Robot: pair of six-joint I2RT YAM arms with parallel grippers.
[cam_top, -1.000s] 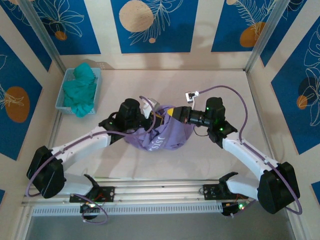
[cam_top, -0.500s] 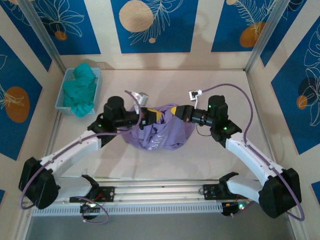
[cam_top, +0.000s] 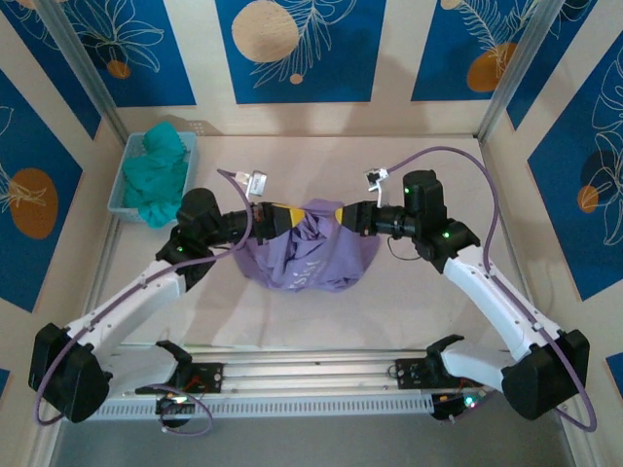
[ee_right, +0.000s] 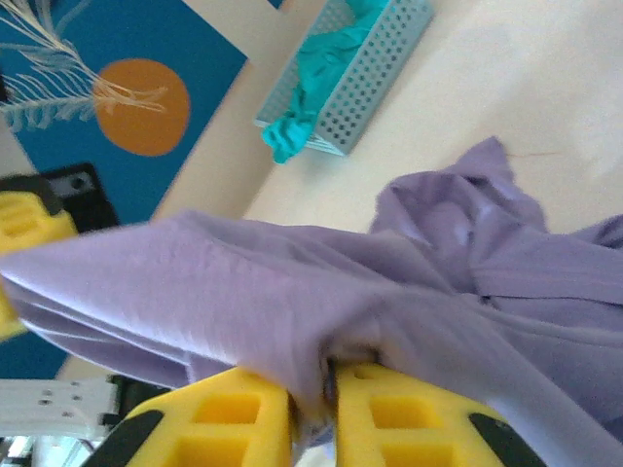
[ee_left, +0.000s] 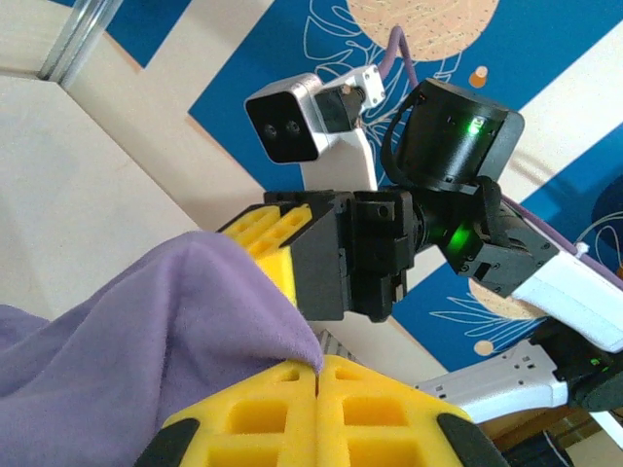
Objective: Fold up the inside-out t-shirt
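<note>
Left gripper (ee_left: 318, 384): yellow pads pressed flat together, a fold of the inside-out t-shirt (cam_top: 311, 255) nipped in the seam between them. Right gripper (ee_right: 313, 413): pads nearly meeting with a narrow slit between, and lavender cloth bunched in that slit. I read it as a clamp on the shirt, though a light one.

The two pairs of fingers face each other, tips pointing inward, near but apart. The shirt's top edge runs as a short span from one pair to the other. The rest sags below and to the near side of the fingers in a loose pouch, its lower part lying on the table (cam_top: 419, 311).

Judgement: each arm holds one point on the same edge so that the edge can be drawn straight and the body spread flat. Folding proper is not yet begun, as the cloth under the fingers is crumpled and creased. The next move looks to call for drawing the fingers further apart. The risk is the thin bite on the right side slipping.

Surface: pale beige table, matte. Outboard of the left fingers and a little beyond them sits a pale blue perforated basket (cam_top: 119, 190) at the table's edge. A teal garment (cam_top: 161, 175) is heaped in it, well apart from the shirt.

Room: walls (cam_top: 292, 49) in cream and deep blue panels, with white leaf outlines and orange discs. Metal posts (cam_top: 83, 63) rise at the far corners. A metal rail (cam_top: 311, 375) runs on the near side of the fingers, where the arms are bolted.
</note>
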